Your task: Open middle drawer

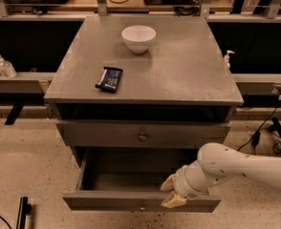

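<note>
The middle drawer [131,200] is pulled out from the grey cabinet, showing its wide shallow grey interior and a small round knob [141,206] on its front. The top drawer [107,134] above it is closed. My gripper [171,192] is at the right part of the open drawer's front rim, right of the knob. Its tan fingertips [168,182] are spread apart, one over the interior and one at the front panel's top edge. The white arm reaches in from the right. The lowest drawer is hidden beneath the open one.
On the cabinet top [188,75] sit a white bowl [138,37] at the back and a dark flat packet [109,78] near the front left. Cables [262,128] lie on the speckled floor at the right. A dark bar [22,213] lies on the floor at the lower left.
</note>
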Controlling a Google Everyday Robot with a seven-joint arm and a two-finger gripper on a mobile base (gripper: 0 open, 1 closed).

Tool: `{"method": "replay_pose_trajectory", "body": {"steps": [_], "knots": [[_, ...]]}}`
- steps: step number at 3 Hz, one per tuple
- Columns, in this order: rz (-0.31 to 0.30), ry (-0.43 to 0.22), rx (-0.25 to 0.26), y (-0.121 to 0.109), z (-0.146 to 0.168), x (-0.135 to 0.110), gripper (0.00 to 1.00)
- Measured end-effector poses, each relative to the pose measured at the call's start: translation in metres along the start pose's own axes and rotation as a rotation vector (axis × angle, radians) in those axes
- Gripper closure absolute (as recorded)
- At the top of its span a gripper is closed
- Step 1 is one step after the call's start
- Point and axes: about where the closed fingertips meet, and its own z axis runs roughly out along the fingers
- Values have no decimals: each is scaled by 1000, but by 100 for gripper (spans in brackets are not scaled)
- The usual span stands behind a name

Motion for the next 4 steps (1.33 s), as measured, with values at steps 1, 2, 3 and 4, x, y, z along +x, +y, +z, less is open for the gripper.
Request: {"method": "replay_pose_trajectory", "body": {"steps": [1,2,3,4], "knots": [[22,72,70,-53,5,3,64],[41,94,121,-88,16,2,86],[60,114,141,-113,41,5,100],[78,130,104,-115,74,13,100]]}}
